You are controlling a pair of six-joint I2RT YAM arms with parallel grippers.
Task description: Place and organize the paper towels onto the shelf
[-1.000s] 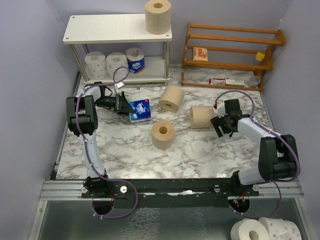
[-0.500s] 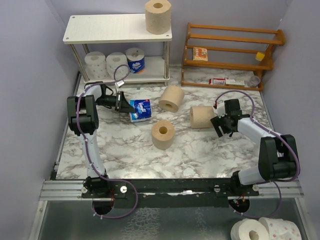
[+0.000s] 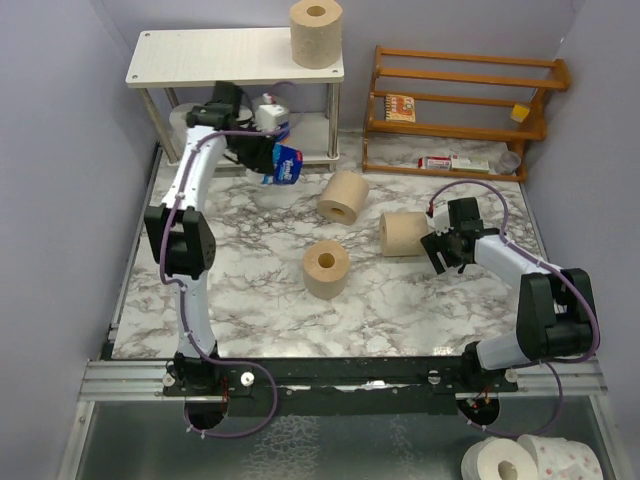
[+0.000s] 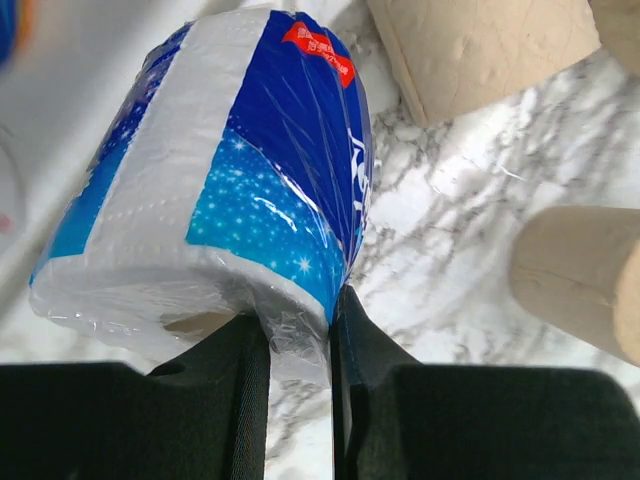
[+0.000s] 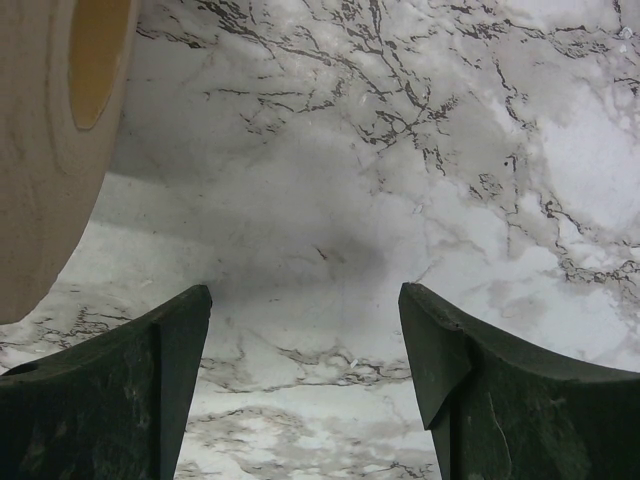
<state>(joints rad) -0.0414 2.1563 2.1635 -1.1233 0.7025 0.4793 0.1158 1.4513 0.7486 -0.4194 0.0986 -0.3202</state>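
Left gripper [image 3: 272, 160] has lifted off the marble since a second ago and swung back to the shelf front, taking the blue-wrapped roll [image 3: 286, 165] with it. Right arm unchanged.

Nearest, off the table below the right corner: white dotted rolls [image 3: 520, 460], a pair.

Table [image 3: 240, 300]: a wide stretch of bare marble lies along the near half and the left side. Front tan roll [image 3: 327, 268] stands core-up at centre. Right gripper [image 3: 441, 246] sits low, jaws wide with only marble between them. Side tan roll [image 3: 402, 234] lies just beside it (contact not clear). Back tan roll [image 3: 343, 196] lies further on.

Left fingers [image 4: 245, 400] are pinched close on the rim of the blue-wrapped roll, held in the air before the lower tier. The wrapper carries a red tag and white lettering, neither legible.

Shelf [image 3: 200, 55]: top tan roll [image 3: 316, 32] is at the right end of the upper board. On the lower tier, partly behind the arm, are a second blue roll [image 3: 272, 112] and two white rolls [image 3: 186, 125].

Wooden rack [image 3: 465, 92], far right, holds an orange booklet [image 3: 400, 107]; its print is too small to read.
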